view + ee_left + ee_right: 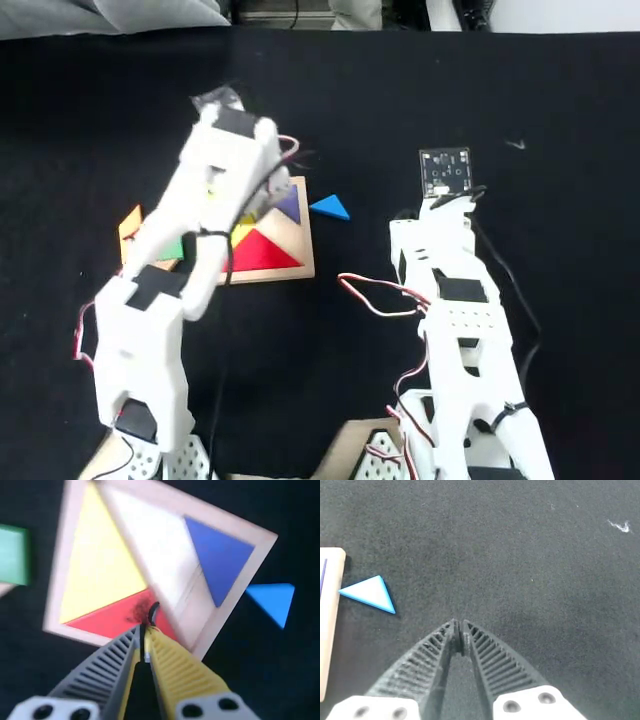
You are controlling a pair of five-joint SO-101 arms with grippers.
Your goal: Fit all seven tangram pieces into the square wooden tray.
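Note:
The square wooden tray [304, 262] [262, 542] lies on the black table and holds a yellow triangle [100, 570], a red triangle [120, 617] [262, 250] and a dark blue triangle [217, 555] [290, 205]. My left gripper [144, 630] hangs above the tray, shut and empty, its tips over the red triangle. A light blue triangle [330, 207] [272, 600] [370, 594] lies on the cloth just right of the tray. A green piece [12, 555] [172, 250] and an orange piece [130, 222] lie left of the tray. My right gripper [458, 630] is shut and empty over bare cloth, right of the light blue triangle.
The left arm [190, 230] covers much of the tray in the high view. The right arm [450, 290] stands at the right of the table. A pale wooden patch [155, 545] of tray floor shows between the yellow and dark blue triangles.

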